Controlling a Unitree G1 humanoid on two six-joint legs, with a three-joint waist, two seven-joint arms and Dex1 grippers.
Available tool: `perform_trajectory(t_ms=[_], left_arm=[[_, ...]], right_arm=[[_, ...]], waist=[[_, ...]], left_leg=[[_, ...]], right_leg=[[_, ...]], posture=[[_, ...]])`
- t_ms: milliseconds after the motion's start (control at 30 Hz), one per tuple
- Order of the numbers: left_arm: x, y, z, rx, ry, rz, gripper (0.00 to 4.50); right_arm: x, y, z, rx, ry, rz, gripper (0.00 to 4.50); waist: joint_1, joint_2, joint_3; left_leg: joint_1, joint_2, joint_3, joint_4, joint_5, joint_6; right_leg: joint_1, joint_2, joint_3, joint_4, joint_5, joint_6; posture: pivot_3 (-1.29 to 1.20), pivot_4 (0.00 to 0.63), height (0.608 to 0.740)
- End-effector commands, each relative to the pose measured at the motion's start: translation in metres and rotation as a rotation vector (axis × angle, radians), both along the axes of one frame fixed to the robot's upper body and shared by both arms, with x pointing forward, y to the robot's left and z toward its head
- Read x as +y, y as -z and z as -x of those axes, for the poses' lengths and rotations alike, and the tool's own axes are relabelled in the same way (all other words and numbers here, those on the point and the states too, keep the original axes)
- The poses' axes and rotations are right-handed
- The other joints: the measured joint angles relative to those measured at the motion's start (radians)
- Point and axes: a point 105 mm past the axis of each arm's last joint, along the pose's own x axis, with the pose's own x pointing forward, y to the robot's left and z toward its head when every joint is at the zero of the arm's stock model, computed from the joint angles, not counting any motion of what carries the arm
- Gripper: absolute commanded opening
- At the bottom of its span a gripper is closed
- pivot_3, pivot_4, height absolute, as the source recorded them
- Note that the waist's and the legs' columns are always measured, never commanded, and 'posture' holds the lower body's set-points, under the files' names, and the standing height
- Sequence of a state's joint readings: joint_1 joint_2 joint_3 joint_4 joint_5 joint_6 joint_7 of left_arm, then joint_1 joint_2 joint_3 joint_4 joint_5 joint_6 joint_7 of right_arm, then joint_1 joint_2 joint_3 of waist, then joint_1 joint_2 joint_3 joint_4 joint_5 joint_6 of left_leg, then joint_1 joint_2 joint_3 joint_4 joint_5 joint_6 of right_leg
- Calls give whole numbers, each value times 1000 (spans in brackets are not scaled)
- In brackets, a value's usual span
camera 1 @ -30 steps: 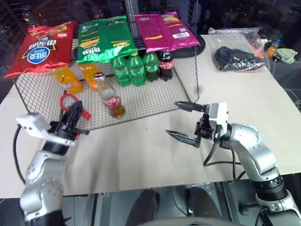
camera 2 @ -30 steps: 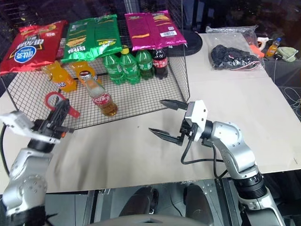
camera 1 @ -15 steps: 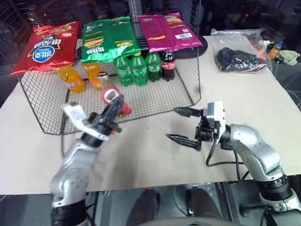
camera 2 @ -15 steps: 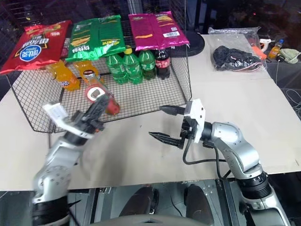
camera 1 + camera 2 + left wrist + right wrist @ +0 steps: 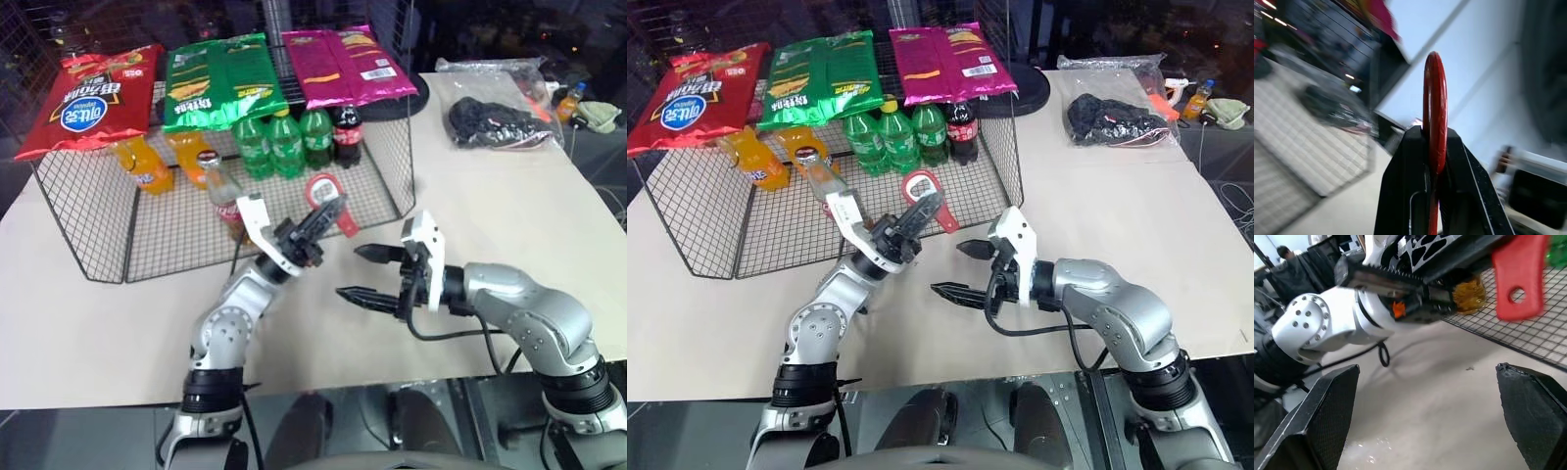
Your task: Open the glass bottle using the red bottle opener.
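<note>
Partly hidden glass bottle (image 5: 224, 199) behind left gripper (image 5: 326, 217) pinching red bottle opener (image 5: 323, 191); right gripper (image 5: 364, 273) spread.

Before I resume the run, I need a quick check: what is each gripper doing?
Left gripper: shut on the small flat red bottle opener.
Right gripper: open, holding nothing.

Left gripper (image 5: 323, 217) carrying red bottle opener (image 5: 327, 191) swung right, now beside right gripper (image 5: 367, 273).

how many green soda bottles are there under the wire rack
3 green soda bottles stand side by side under the wire rack, between the orange bottles and the dark cola bottle; more may be hidden.
</note>
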State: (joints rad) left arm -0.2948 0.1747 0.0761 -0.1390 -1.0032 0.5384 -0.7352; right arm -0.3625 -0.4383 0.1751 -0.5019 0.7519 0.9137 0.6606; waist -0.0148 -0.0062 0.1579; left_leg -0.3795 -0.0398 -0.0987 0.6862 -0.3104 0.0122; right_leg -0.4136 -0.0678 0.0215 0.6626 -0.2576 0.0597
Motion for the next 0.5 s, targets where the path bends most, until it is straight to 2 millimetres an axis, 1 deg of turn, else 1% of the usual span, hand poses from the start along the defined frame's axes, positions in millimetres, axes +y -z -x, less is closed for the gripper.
perform_trajectory(t_ms=[33,200,300,400,500], left_arm=[[-3,-5,7,-17,92,8,114],[-8,2,15,-3,191,-38,114],[-8,5,17,4,211,-44,114],[-9,9,18,7,214,-54,114],[-9,12,18,7,207,-55,0]], right_arm=[[-3,-13,7,-5,-39,-14,4500],[-6,-20,2,23,-47,-21,4500],[-6,-24,-2,25,-41,-31,4500],[-8,-23,-4,16,-40,-20,4500],[-9,-21,-3,27,-51,-8,3654]], waist=[[0,0,0],[0,0,0],[0,0,0],[0,0,0],[0,0,0]], left_leg=[[0,0,0,0,0,0],[0,0,0,0,0,0],[0,0,0,0,0,0],[0,0,0,0,0,0],[0,0,0,0,0,0]], right_leg=[[0,0,0,0,0,0],[0,0,0,0,0,0],[0,0,0,0,0,0],[0,0,0,0,0,0],[0,0,0,0,0,0]], posture=[[0,150,740],[0,150,740],[0,150,740],[0,150,740],[0,150,740]])
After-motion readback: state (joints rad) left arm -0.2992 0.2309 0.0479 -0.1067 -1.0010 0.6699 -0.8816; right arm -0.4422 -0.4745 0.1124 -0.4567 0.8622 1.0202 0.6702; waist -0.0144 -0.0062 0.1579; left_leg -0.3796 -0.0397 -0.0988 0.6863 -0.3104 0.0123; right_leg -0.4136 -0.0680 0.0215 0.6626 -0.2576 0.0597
